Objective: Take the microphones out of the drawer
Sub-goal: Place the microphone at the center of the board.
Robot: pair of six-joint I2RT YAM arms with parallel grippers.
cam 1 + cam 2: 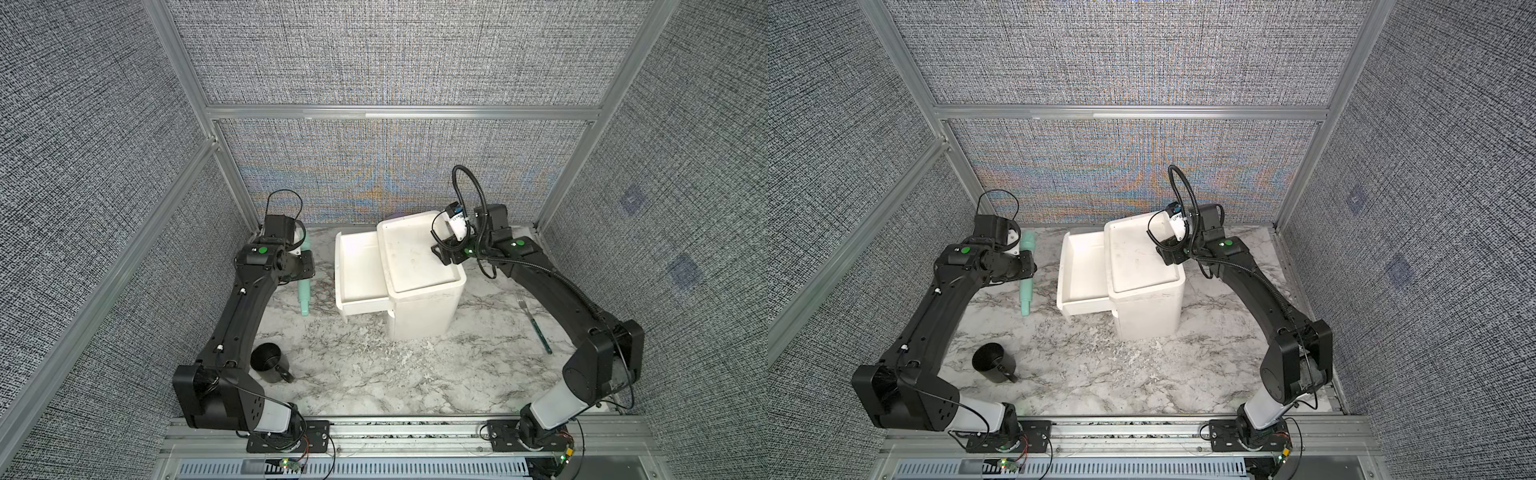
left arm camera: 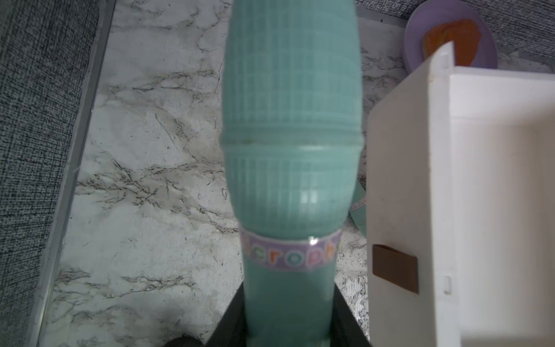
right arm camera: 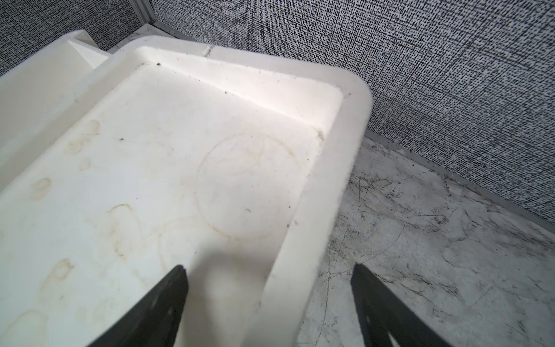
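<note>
1. Microphone (image 1: 304, 297), both top views: out of the drawer (image 1: 365, 309), over the table (image 1: 374, 374) just beside the drawer's pulled-out front, gripped at the handle by my left claw (image 1: 305, 266); whether it touches the table I cannot tell.
2. Left wrist view: my left claw (image 2: 289, 327) is closed narrow on the microphone (image 2: 291, 120) below its lettered band, head pointing away, so it clears the drawer (image 2: 405, 180) alongside.
3. Right wrist view: my right claw (image 3: 268, 269) stands wide, astride the cabinet (image 3: 315, 210) rim without pinching it, probably to steady the cabinet.
</note>
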